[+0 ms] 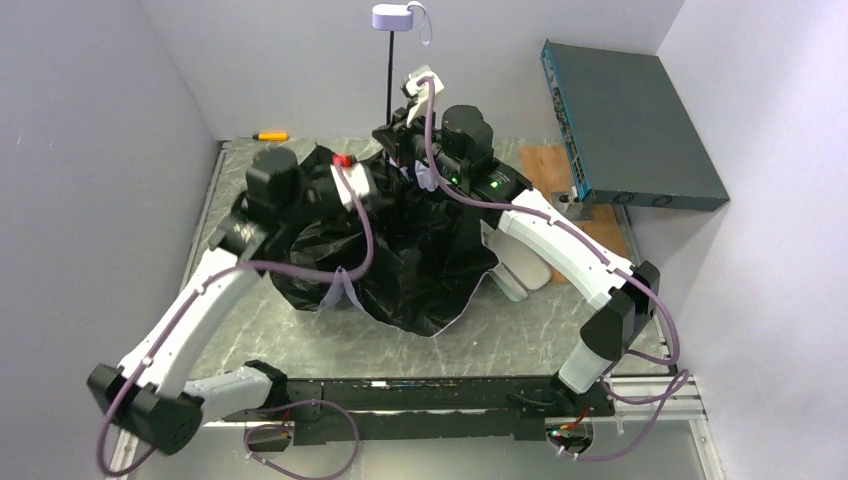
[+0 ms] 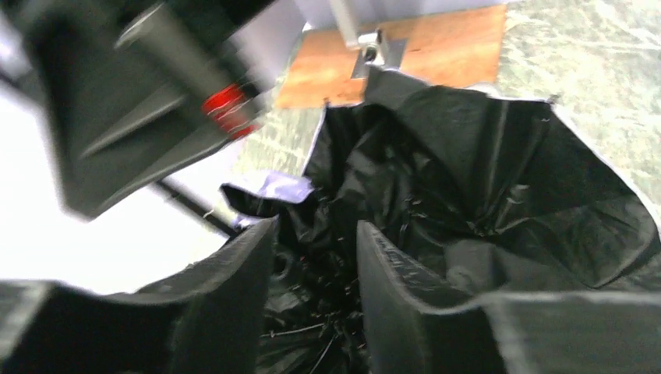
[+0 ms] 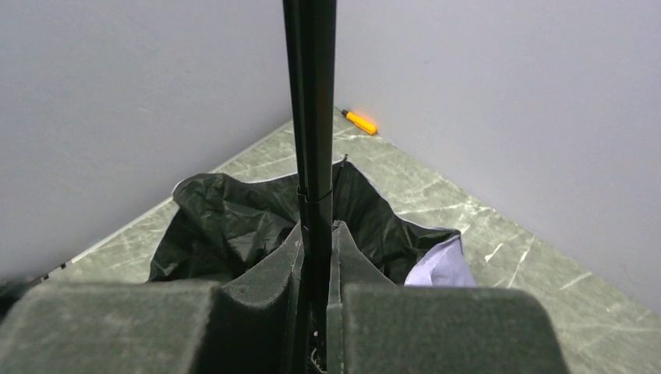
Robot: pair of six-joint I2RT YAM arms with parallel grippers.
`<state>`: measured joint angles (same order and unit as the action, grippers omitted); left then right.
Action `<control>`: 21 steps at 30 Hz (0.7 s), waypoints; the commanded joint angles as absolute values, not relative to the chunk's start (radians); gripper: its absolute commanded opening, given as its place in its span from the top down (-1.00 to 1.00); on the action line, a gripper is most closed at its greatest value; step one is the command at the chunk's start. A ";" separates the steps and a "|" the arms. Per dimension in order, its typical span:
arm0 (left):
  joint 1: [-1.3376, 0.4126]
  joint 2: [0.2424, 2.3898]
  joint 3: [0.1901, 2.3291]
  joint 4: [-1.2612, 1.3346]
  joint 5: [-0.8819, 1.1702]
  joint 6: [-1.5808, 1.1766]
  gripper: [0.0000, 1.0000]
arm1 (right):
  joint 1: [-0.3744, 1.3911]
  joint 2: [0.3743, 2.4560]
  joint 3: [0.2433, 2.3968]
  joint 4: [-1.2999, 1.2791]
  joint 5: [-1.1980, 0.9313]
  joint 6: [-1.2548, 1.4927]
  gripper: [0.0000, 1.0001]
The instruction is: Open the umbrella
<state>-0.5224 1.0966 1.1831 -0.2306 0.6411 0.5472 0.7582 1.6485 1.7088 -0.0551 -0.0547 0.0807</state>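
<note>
My right tool (image 3: pixel 319 234) is clamped on the upright umbrella shaft (image 3: pixel 310 93); my left tool (image 2: pixel 316 238) gapes just over its crumpled black lining (image 2: pixel 483 171).

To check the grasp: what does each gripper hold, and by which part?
The right gripper holds the umbrella by its black shaft. The left gripper straddles the lining; a grip cannot be told.

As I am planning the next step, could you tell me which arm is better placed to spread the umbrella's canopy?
Probably the left: the left gripper hovers open at the umbrella's crumpled black folds, free to work. The right gripper is shut on the shaft, holding it upright.
</note>
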 commanded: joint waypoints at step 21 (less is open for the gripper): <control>-0.278 1.466 0.867 -0.111 0.914 0.085 0.40 | 0.639 1.607 1.474 0.425 -0.295 0.153 1.00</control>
